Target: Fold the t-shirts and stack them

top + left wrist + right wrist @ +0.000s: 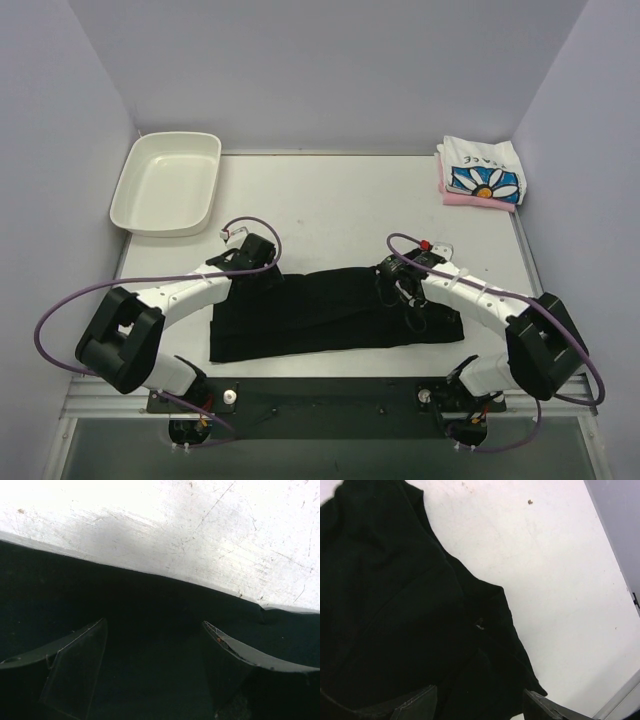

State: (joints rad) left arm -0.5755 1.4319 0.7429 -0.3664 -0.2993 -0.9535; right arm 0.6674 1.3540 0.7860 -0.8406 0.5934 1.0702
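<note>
While black t-shirt (320, 315) lies along bench (330, 205) near edge, left gripper (258, 262) and right gripper (410, 305) reach inward low over it, jaws apart, empty.

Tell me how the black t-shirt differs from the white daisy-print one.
The black t-shirt is plain and dark; the daisy-print t-shirt is white with a blue daisy graphic. The black one lies spread in a long, wrinkled band directly on the near half of the table; the daisy one is folded into a compact square at the far right corner, on a folded pink t-shirt. Both are cloth shirts lying flat.
</note>
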